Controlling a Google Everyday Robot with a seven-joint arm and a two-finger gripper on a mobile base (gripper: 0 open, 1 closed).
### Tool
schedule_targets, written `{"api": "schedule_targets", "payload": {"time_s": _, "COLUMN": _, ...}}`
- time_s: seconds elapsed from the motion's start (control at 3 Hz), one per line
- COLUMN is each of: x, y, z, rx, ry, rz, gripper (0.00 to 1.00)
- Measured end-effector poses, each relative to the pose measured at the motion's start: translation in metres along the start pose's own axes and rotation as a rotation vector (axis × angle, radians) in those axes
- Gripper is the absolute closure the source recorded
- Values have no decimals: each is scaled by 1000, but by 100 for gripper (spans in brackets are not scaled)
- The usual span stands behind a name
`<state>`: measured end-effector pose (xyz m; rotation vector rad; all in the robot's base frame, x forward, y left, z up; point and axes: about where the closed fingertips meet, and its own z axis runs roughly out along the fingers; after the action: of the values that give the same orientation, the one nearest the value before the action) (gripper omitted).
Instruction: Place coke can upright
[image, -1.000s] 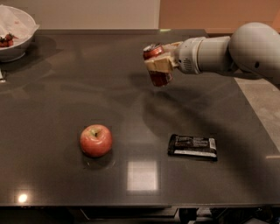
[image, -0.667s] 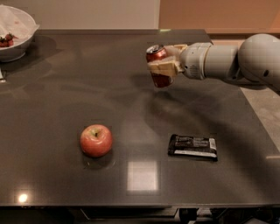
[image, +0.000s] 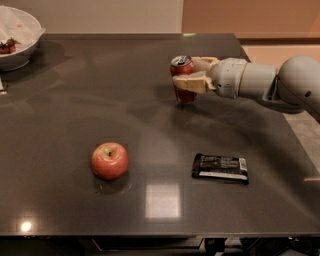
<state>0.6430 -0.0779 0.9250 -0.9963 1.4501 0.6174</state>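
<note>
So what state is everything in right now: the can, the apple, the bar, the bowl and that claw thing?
coke can: upright, clamped in the claw, base at or just above the table.
gripper: closed around the can, at the far middle of the table.
apple: whole, resting stem-up.
snack bar: wrapped, lying flat.
bowl: upright, holding some food.

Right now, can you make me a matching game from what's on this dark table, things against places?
Things: 1 red metal drink can; 2 round red apple; 3 flat black snack wrapper; 4 white bowl.
Places: A far left corner; B clasped in the robot's hand, far middle; C near left; D near right.
Pairs: 1-B, 2-C, 3-D, 4-A.
</note>
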Motion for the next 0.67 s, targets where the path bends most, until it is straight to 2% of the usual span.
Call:
{"api": "schedule_targets", "payload": {"time_s": 0.33, "x": 6, "y": -3, "z": 0, "rx": -27, "ry": -52, "rz": 27, "gripper": 100}}
{"api": "schedule_targets", "payload": {"time_s": 0.67, "x": 11, "y": -6, "z": 0, "rx": -48, "ry": -92, "rz": 53, "gripper": 82}}
